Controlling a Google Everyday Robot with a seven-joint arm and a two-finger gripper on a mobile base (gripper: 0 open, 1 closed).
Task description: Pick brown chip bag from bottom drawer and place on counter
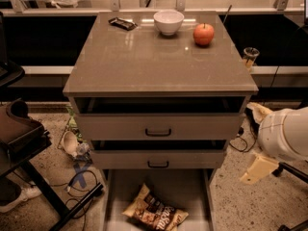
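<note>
Camera view: gripper point(249, 143) hangs off the cabinet's point(159, 57) right side, about level w/ the middle drawer point(159, 159), its two tan fingers point(259, 168) spread well apart, holding nothing. Brown chip bag point(155, 212) lies flat in the open bottom drawer point(192, 191), below and left of the gripper. Its long axis seems to run upper-left to lower-right, so I'd come in from above, across it.
</note>
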